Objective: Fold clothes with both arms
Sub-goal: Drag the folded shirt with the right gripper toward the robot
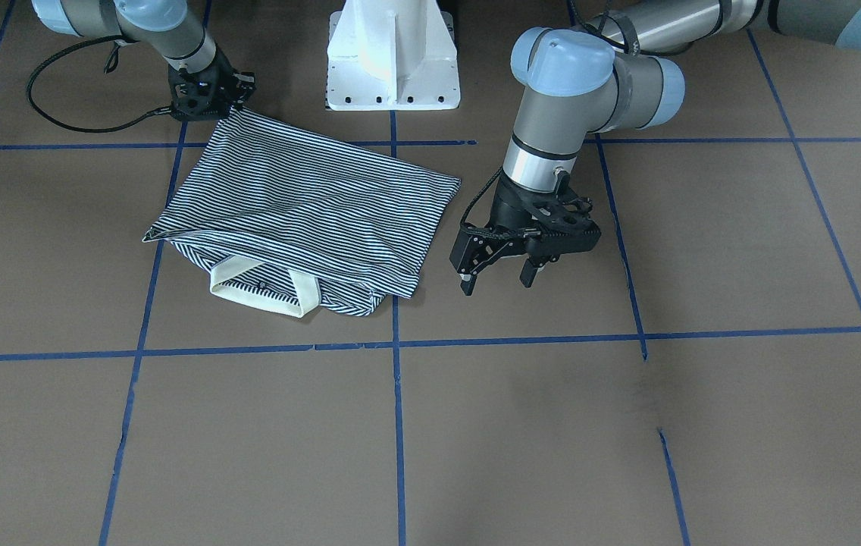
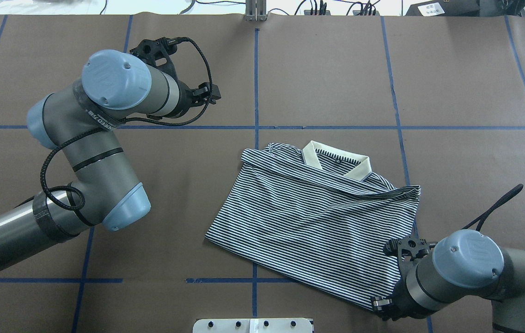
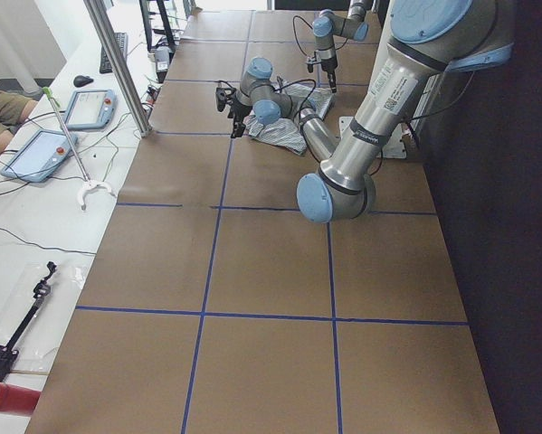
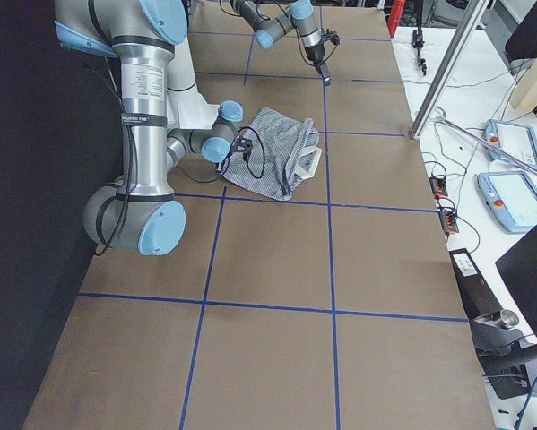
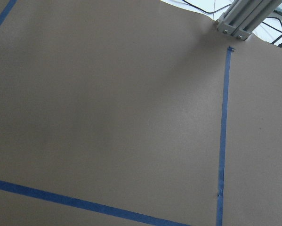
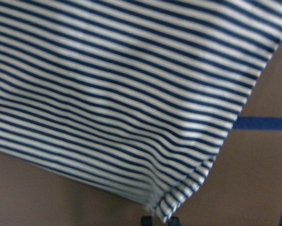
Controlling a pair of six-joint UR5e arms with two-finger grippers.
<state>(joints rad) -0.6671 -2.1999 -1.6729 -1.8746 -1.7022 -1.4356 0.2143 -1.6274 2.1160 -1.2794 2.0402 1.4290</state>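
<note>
Overhead exterior: shirt (image 2: 318, 217), collar (image 2: 336, 162) far, long axis crosswise; left jaws open, right jaws closed on corner.

Soft, even light is falling across the table (image 1: 552, 425), throwing faint shadows, while the right wrist camera is blurring the shirt (image 6: 131, 94).

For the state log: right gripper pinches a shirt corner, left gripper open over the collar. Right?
One thing is off. The left gripper is open, but not over the collar: it hangs over bare table beside the shirt, as the front-facing view shows. The right gripper does pinch a shirt corner.
</note>
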